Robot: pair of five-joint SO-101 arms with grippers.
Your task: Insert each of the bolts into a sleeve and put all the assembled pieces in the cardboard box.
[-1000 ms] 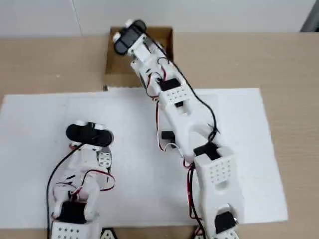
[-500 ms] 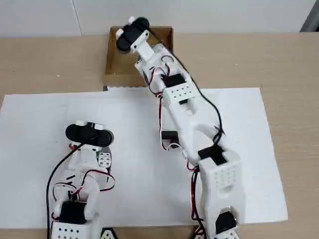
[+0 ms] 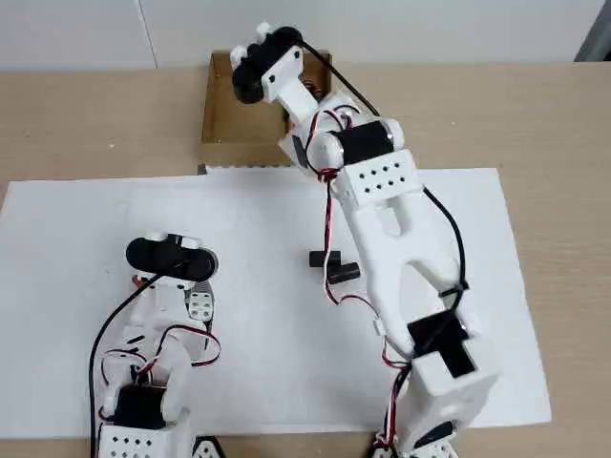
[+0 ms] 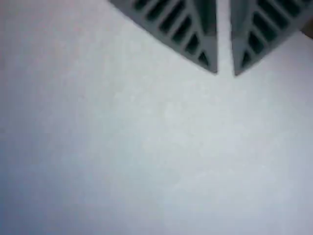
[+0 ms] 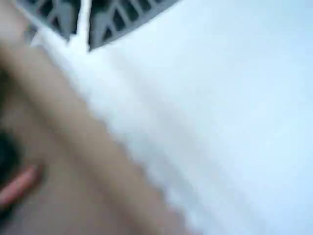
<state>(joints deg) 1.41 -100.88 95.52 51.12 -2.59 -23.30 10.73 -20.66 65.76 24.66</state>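
The cardboard box (image 3: 224, 124) stands on the table just beyond the far edge of the white sheet (image 3: 95, 219). My right arm (image 3: 382, 191) stretches from the near edge to the box, its wrist (image 3: 272, 67) over the box's right half. In the right wrist view, the right gripper (image 5: 79, 43) is shut and holds nothing, beside a blurred cardboard wall (image 5: 98, 147). Two small black pieces (image 3: 332, 264) lie together mid-sheet, beside the right arm. My left gripper (image 4: 225, 71) is shut just above bare sheet, holding nothing.
The left arm (image 3: 167, 260) is folded at the near left of the sheet. Bare wooden table (image 3: 535, 114) surrounds the sheet. A blurred pinkish shape (image 5: 19, 183) and a dark patch (image 5: 5, 152) show in the right wrist view; what they are cannot be told.
The right arm has swung rightward and drawn its gripper back toward the box's near right edge, uncovering the black pieces on the sheet. The left arm has stayed still.
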